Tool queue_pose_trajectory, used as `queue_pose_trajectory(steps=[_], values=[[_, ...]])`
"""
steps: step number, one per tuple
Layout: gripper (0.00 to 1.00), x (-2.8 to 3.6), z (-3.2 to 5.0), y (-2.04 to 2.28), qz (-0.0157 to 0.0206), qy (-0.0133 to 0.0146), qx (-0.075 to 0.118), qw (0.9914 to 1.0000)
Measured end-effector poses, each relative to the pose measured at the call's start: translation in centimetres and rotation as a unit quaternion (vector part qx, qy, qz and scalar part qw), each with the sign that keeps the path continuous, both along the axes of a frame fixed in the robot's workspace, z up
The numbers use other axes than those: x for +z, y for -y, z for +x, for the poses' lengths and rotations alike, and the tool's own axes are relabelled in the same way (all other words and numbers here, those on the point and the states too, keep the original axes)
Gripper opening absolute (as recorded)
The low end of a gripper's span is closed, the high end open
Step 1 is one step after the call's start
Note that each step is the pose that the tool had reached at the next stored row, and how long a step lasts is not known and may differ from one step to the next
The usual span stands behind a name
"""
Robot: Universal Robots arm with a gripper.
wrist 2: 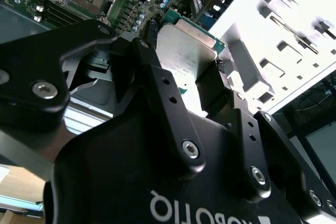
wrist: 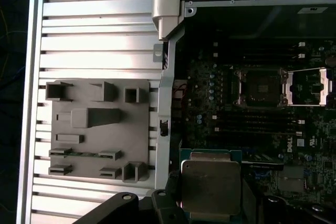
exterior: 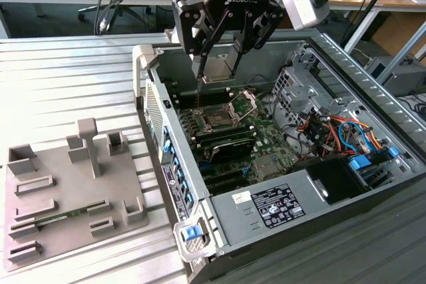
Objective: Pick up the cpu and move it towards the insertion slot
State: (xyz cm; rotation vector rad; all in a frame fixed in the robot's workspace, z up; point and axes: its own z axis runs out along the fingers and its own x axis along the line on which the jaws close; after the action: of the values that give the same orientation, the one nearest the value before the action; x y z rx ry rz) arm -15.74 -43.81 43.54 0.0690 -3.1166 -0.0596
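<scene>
While the tool [exterior: 221, 70] hangs over the open computer case [exterior: 154, 108], you have it clamped on the chip [wrist: 210, 186] by two opposite edges. The chip sits in the air above the circuit board [exterior: 266, 141]. In the first wrist view the socket [wrist: 260, 85] lies apart from the chip, with the black memory slots [wrist: 252, 121] between them. The socket's metal bracket [exterior: 245, 102] is swung open beside it.

The main risk, as I judge it, is the grip itself. Only the chip's thin edges are pinched, so a jolt could make it slip or tip between the fingers [wrist 2: 157, 85]. If it reaches the socket tilted or turned the wrong way, it could press unevenly on the contacts and damage them. The raised bracket is a second hazard, since a finger or a corner of the chip could catch on it. The case wall is close by too, so a wide sideways path could knock the tool against it.

You cannot see the chip's underside. I can make out no corner mark on the chip, so I cannot tell whether it is turned correctly. The socket's inside is too dark to read. In the second wrist view the tool's body covers much of the board, and how deep the edges sit in the fingers is hard to tell. The grey tray [exterior: 66, 191] on the desk [exterior: 66, 78] is well away from the work.
</scene>
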Motion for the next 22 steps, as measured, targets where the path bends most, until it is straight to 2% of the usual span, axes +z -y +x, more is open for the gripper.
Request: queue_pose_trajectory(steps=[22], values=[[0.55, -0.02, 3.17, 0.00, 0.0000, -0.0012, 0.000, 1.00000]])
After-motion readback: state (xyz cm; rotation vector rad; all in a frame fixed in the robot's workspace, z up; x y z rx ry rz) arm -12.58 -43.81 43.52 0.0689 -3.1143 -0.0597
